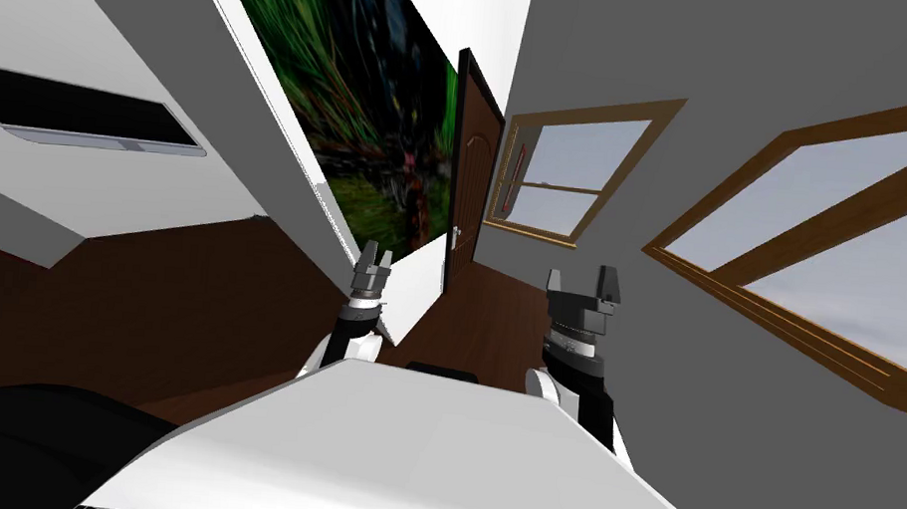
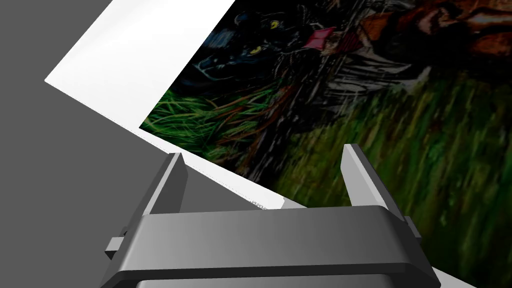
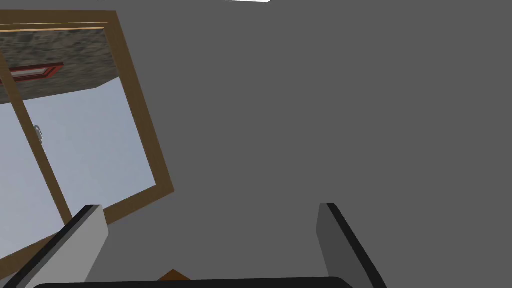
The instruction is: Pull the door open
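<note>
The door [image 1: 474, 168] stands well ahead of both grippers, between them, with a pale handle [image 1: 456, 238]. The left gripper [image 1: 376, 253] has its fingers apart, empty, near a mural [image 1: 373, 91]. The right gripper [image 1: 582, 277] is likewise spread and empty.

We record: grey wall [image 1: 596, 47], dark wood floor [image 1: 139, 294], near window [image 1: 841, 244] and far window [image 1: 572, 170] in wood frames, large jungle picture [image 1: 373, 91].

No readable text, labels or numbers anywhere.

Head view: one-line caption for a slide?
Dark brown door far ahead; left gripper and right gripper empty, jaws open.
</note>
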Available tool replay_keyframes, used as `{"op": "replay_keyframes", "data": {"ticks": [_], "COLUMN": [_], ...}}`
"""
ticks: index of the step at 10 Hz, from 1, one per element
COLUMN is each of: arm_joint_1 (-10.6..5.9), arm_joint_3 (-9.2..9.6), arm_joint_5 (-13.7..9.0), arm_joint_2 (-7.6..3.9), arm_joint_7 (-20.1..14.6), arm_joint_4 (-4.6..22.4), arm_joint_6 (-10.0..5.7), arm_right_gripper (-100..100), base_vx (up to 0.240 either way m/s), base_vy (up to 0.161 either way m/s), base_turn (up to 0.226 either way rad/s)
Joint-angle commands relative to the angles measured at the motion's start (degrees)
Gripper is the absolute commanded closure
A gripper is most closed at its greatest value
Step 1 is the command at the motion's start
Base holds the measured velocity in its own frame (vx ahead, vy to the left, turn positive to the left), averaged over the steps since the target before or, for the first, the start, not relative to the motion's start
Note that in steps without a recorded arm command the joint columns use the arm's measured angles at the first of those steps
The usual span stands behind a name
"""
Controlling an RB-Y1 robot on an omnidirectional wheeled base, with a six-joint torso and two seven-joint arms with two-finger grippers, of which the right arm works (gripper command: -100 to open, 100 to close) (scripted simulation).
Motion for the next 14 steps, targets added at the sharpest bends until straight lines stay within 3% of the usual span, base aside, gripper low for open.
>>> {"op": "replay_keyframes", "data": {"ticks": [1,9,14], "arm_joint_1": [-1.04,-5.27,-9.03], "arm_joint_3": [0.24,1.23,2.11], "arm_joint_5": [1.0,5.1,8.73], "arm_joint_2": [-0.64,-2.45,-3.52], "arm_joint_7": [1.52,7.7,13.19], "arm_joint_4": [1.87,9.47,16.22], "arm_joint_6": [0.21,1.08,1.85], "arm_right_gripper": [-100,-100,-100], "base_vx": [0.08,0.131,0.125], "base_vy": [-0.06,-0.095,-0.107], "base_turn": [0.122,0.104,0.14]}}
